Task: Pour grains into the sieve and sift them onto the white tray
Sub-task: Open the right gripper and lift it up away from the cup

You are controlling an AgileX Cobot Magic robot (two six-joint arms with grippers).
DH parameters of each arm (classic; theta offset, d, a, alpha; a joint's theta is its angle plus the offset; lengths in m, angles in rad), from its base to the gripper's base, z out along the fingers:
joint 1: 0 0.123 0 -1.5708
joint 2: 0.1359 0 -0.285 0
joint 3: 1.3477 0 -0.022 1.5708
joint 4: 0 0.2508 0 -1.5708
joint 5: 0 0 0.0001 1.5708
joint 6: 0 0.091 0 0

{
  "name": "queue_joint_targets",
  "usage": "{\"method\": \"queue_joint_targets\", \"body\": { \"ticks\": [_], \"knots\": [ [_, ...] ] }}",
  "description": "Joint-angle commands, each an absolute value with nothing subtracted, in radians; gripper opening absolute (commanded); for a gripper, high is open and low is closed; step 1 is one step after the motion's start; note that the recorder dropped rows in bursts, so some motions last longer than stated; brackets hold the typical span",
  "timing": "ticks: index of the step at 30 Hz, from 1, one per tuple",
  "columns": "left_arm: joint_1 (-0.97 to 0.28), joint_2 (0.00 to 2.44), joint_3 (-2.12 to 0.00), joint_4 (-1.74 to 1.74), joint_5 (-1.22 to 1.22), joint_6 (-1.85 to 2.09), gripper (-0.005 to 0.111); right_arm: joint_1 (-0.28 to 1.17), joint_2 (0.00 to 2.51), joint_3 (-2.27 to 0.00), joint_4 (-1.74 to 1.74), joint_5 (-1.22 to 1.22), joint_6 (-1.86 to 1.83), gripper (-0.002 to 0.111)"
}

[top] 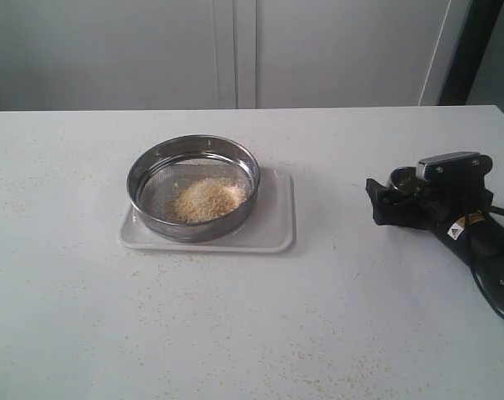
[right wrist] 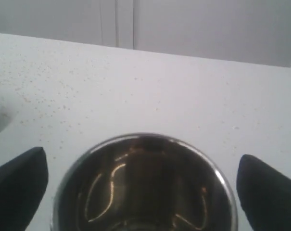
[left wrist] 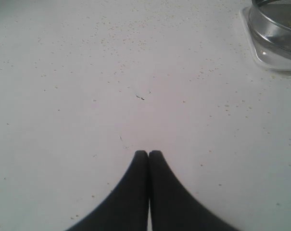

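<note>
one sieve [top: 193,187], a wide, shallow ring of shiny stainless steel with a fine grey wire-mesh floor and small rivets along its wall, sits on the one white tray [top: 276,227], a flat, smooth rectangle with rounded corners and a low rim; the sieve covers the tray's left part and leaves a bare strip on the right. inside it the grains [top: 207,200] lie in a single low heap on the mesh, golden-yellow and crumbly with paler bits mixed in. the matte white table [top: 318,317] is speckled with many tiny stray granules, too fine to count. well to the right of the tray stands one small round steel cup [right wrist: 135,159], its polished inside dark and mirror-like. the right gripper [right wrist: 143,180] brackets that cup with its two black fingers spread wide, one on each side, not squeezing it. the left gripper [left wrist: 148,153] shows two smooth black tapered fingers pressed together with nothing between them, above bare table near the tray's corner.
</note>
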State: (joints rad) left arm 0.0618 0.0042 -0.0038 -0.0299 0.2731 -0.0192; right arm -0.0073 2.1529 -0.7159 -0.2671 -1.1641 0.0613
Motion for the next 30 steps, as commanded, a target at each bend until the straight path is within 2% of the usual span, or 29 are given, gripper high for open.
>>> {"method": "queue_joint_targets", "body": {
  "ticks": [1, 11, 15, 18, 24, 30],
  "knots": [
    [0.056, 0.000, 0.000, -0.029, 0.269, -0.022, 0.000, -0.008, 2.102, -0.694, -0.269, -1.180, 0.064, 0.101],
    [0.056, 0.000, 0.000, -0.029, 0.269, -0.022, 0.000, -0.008, 2.007, -0.686, -0.394, -1.169, 0.132, 0.101],
    [0.056, 0.000, 0.000, -0.029, 0.269, -0.022, 0.000, -0.008, 1.969, -0.686, -0.450, -1.156, 0.175, 0.097],
    [0.056, 0.000, 0.000, -0.029, 0.269, -0.022, 0.000, -0.008, 1.930, -0.686, -0.450, -1.068, 0.230, 0.087],
    [0.056, 0.000, 0.000, -0.029, 0.269, -0.022, 0.000, -0.008, 1.838, -0.686, -0.450, -0.846, 0.270, 0.055],
    [0.056, 0.000, 0.000, -0.029, 0.269, -0.022, 0.000, -0.008, 1.758, -0.686, -0.450, -0.685, 0.349, 0.031]
  ]
}}
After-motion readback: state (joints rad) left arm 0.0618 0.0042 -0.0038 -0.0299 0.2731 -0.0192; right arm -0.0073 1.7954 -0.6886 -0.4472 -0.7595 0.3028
